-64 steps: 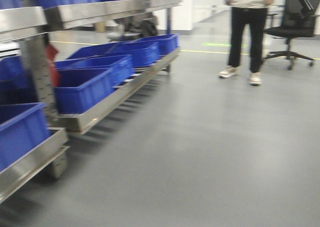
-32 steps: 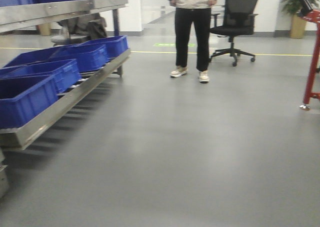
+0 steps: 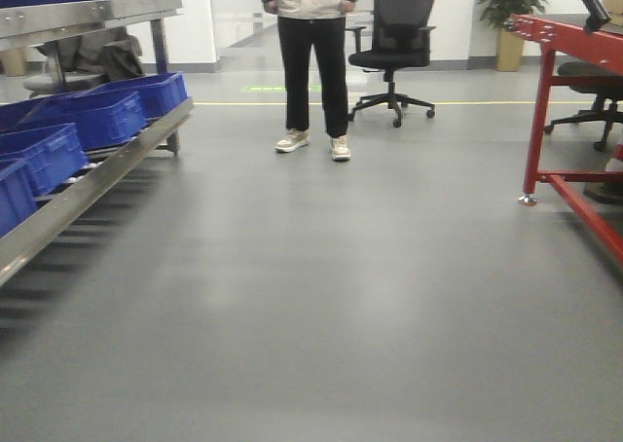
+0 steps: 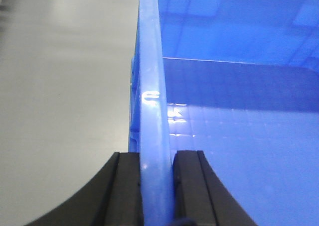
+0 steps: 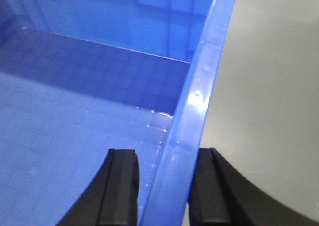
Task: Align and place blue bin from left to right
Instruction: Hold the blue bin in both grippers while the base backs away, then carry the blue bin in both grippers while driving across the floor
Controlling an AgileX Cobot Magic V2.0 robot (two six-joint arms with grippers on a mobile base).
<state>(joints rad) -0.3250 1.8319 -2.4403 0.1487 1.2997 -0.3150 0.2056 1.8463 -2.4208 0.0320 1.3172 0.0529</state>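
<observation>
Left gripper (image 4: 157, 186) is clamped on the left rim of the blue bin (image 4: 224, 136), the rim wall pinched between both fingers. Right gripper (image 5: 167, 186) is clenched the same way on the opposite rim. The bin hangs in the air over the floor (image 3: 311, 296), on no shelf; its edge shows as a blue strip at the top of the front view.

Risk: the hold is rim-only on thin glossy plastic. A jolt of the base, or the arms drifting apart, could let the rim slide out or tip the bin.

Around: steel shelf rack (image 3: 88, 18) at left with darker bins (image 3: 97, 119) in a row, and a red frame (image 3: 545, 101) at right. A person (image 3: 311, 62) stands straight ahead beside an office chair (image 3: 394, 43), likely the main obstruction if the path goes forward.
</observation>
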